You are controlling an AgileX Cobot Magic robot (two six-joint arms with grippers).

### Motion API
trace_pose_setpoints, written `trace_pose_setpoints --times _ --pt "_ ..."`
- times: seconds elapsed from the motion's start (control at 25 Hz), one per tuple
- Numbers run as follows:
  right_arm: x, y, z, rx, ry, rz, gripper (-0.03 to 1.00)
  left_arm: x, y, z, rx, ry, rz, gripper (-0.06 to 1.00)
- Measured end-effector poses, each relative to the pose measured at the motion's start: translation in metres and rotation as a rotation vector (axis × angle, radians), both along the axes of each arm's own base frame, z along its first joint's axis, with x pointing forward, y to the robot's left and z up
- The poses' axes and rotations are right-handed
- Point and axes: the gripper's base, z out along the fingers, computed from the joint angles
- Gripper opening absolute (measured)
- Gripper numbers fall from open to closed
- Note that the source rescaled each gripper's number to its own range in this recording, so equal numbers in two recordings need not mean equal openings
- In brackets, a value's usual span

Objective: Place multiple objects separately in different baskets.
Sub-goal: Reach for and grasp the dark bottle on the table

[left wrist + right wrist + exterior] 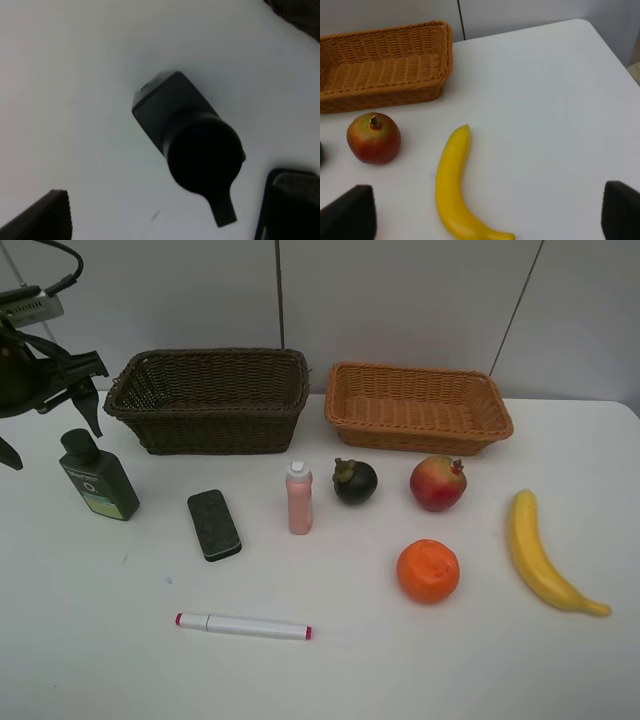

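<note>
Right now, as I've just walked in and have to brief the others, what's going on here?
A two-armed robot is sorting objects into two baskets, and nothing has gone in yet. The left gripper hangs over the dark green bottle with fingers open, not gripping it. The right gripper is open near the yellow banana, holding nothing. The dark brown basket and the orange-tan basket are both empty.

A white table [450, 670] spreads across the high view, its far edge meeting a pale grey wall [400, 300]. Two dark seams [279, 295] run down the wall, one upright and one slanted.
</note>
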Motion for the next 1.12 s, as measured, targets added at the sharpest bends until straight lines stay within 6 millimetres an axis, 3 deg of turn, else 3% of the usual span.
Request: trace_pose_setpoints --times 0.16,0.48,1.12 --pt "0.0 0.0 0.0 0.0 0.0 0.0 1.0 0.008 -0.002 -0.008 -0.047 -0.028 0.093 1.0" --pt "0.0 0.0 0.0 0.0 0.0 0.0 1.0 0.019 -0.001 -0.006 -0.122 -0.137 0.198 1.0" --pt "0.0 0.0 0.0 0.0 0.0 0.0 1.0 0.032 -0.001 -0.052 -0.131 -0.032 0.236 1.0"
